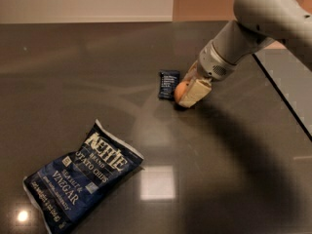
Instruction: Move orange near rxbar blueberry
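Note:
The orange (180,91) rests on the dark table (97,72), touching or almost touching the right edge of the small navy rxbar blueberry (168,83). My gripper (187,89) comes in from the upper right on the pale arm (243,38). Its cream fingers (195,93) sit around the orange, opening low at the table surface. The right side of the orange is hidden behind the near finger.
A large crinkled blue Kettle chips bag (80,179) lies at the front left. The table's right edge (285,101) runs diagonally past the arm, with a grey floor beyond. A pale wall stands behind the table.

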Controlling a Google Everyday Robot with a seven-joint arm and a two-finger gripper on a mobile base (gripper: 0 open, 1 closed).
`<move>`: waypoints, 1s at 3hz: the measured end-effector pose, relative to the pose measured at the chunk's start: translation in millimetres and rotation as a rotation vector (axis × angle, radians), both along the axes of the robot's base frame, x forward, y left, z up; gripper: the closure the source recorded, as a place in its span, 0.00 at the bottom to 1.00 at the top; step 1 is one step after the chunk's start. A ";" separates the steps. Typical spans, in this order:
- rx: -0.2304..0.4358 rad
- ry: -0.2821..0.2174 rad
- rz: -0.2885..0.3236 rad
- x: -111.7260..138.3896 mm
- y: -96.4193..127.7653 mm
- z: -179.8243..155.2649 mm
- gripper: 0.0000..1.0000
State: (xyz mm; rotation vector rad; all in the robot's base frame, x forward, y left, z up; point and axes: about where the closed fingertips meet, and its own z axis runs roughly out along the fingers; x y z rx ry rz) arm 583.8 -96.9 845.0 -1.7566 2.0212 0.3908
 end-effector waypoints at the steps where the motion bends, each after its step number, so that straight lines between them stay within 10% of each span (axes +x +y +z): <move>1: 0.000 0.000 0.000 0.0 0.1 0.0 0.06; 3: 0.000 0.002 0.002 -0.1 1.1 -0.9 0.00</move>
